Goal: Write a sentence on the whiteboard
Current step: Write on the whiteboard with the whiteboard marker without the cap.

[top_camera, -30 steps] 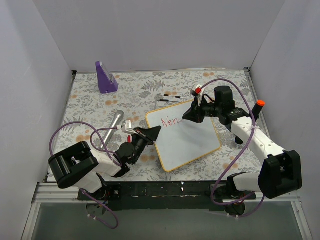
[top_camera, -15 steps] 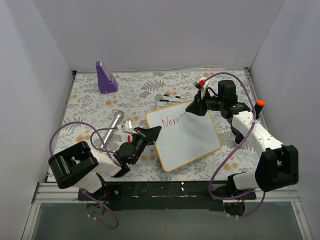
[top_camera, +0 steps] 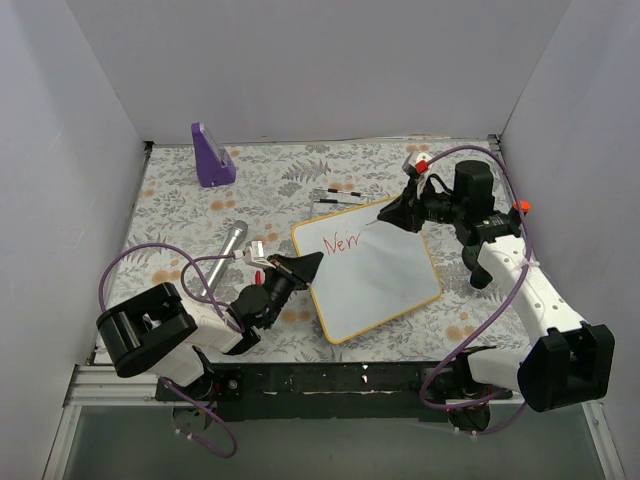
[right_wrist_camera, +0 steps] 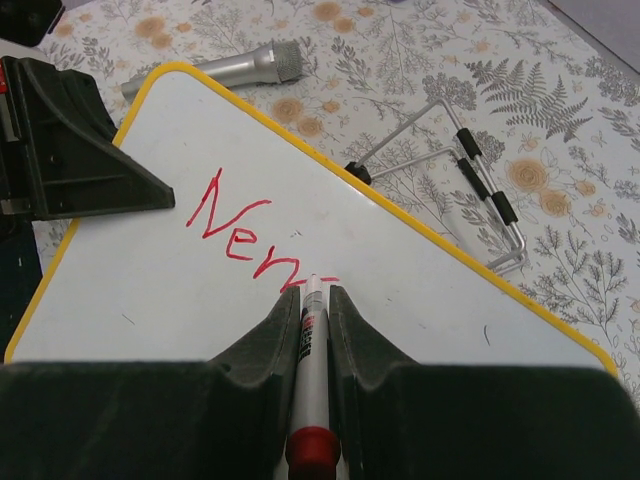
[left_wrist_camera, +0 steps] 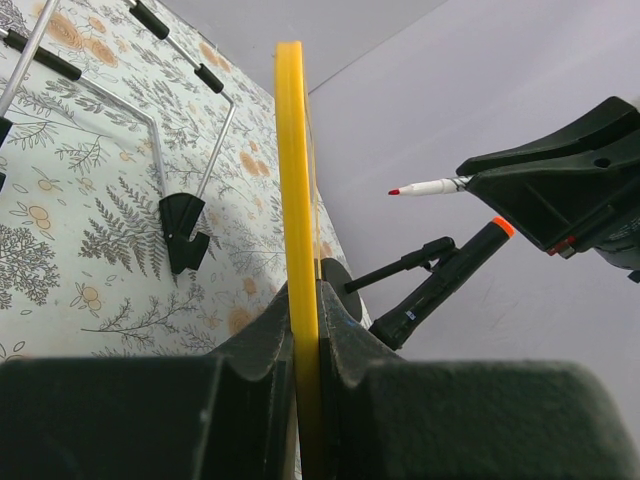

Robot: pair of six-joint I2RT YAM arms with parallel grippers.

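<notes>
Whiteboard (top_camera: 367, 280): a glossy white panel with a thin yellow frame and rounded corners. It is held up over the floral table cover (top_camera: 180, 200), just toward 3 o'clock from the table's centre, with its corners turned askew. Of the sentence (top_camera: 341, 243), one short line of thin red marker shows near the board's 11 o'clock corner. It reads roughly "New", and the last strokes are loose.

The left gripper (top_camera: 305, 268) is clamped on the frame at the board's 9 o'clock edge. The right gripper (top_camera: 400, 213), at the 1 o'clock corner, is pinched on a red-capped marker (top_camera: 385, 219).

Top view only: a purple wedge (top_camera: 211, 155) at the table's 11 o'clock. It also places a microphone (top_camera: 228, 252) at 9 o'clock of the board and a wire stand (top_camera: 340, 196) at 12 o'clock.

Left wrist view: the board is seen edge-on as a yellow strip (left_wrist_camera: 290, 170) between the fingers (left_wrist_camera: 270, 330). The marker's red tip (left_wrist_camera: 396, 190) stands apart from that strip.

Right wrist view: the letters are legible (right_wrist_camera: 240, 225) and the marker barrel (right_wrist_camera: 311, 340) sits between the jaws. Whether the tip touches cannot be told here.
</notes>
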